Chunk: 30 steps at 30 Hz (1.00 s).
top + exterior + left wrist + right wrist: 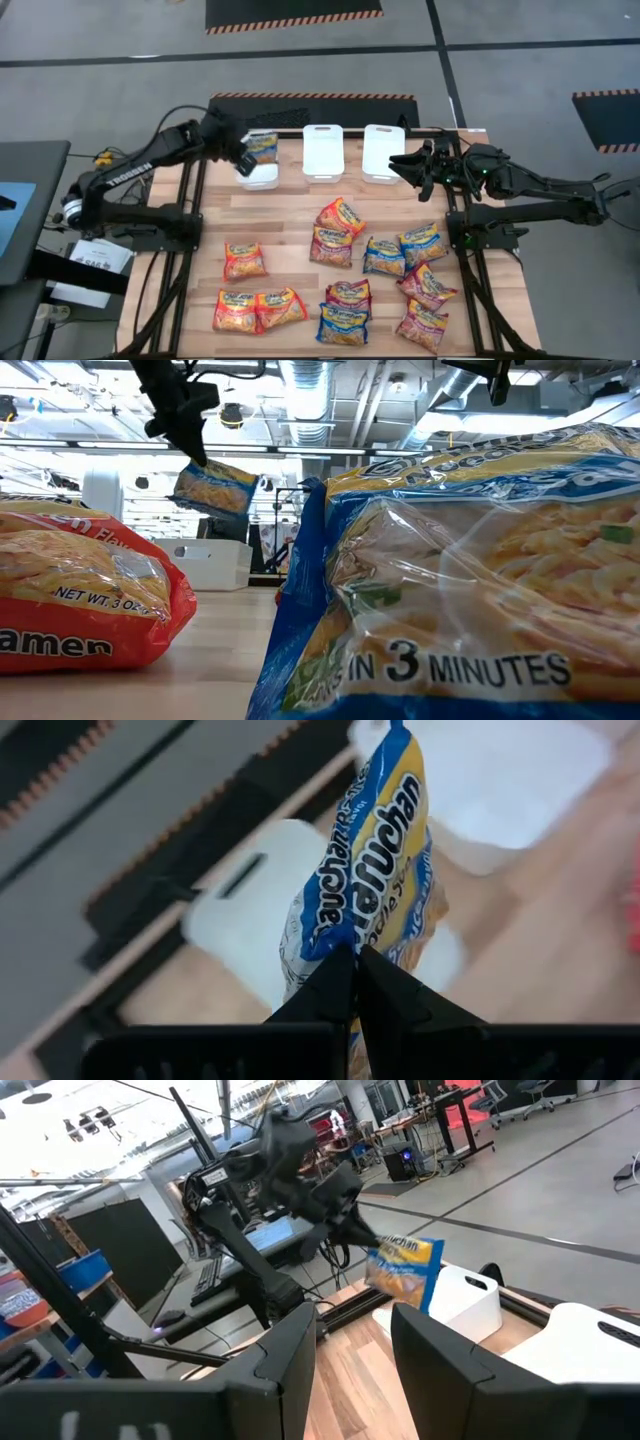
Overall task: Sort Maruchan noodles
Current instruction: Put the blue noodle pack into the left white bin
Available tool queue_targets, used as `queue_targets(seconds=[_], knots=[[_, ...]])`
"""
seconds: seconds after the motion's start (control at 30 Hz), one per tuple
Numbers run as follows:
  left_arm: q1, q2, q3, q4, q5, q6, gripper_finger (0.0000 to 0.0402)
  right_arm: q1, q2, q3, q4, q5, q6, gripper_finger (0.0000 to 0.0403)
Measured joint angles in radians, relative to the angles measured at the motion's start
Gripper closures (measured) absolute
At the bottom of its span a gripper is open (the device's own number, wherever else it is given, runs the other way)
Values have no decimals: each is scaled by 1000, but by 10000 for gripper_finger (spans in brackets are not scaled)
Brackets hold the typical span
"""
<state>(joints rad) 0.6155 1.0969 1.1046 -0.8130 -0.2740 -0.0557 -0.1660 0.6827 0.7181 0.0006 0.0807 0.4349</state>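
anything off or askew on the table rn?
Nothing damaged or spilled. Loose noodle packets lie scattered at odd angles, several overlapping, as unsorted stock would. The left gripper holds a blue packet dangling over the left bin. Right gripper waits open, empty.

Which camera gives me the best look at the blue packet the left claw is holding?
Left wrist view: the blue packet fills the frame, pinched in the left claw. The high, low and right wrist views show it small, hanging over the left bin.

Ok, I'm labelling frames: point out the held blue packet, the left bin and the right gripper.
Held blue packet (pixel 375 840), left wrist view, printed face.
Left bin (pixel 262 178), high view, near rim.
Right gripper (pixel 400 165), high view, between fingertips.
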Motion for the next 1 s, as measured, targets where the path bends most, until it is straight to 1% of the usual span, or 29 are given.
queue_targets(seconds=[0.2,0.37,0.5,0.67,1.0], knots=[[140,0,0,27,11,109,401,0,0,0,0,0,2,243],[207,31,0,55,100,155,401,0,0,0,0,0,2,243],[225,80,0,84,110,175,401,0,0,0,0,0,2,243],[240,138,0,87,81,138,401,0,0,0,0,0,2,243],[251,237,0,144,113,108,401,0,0,0,0,-1,1,243]])
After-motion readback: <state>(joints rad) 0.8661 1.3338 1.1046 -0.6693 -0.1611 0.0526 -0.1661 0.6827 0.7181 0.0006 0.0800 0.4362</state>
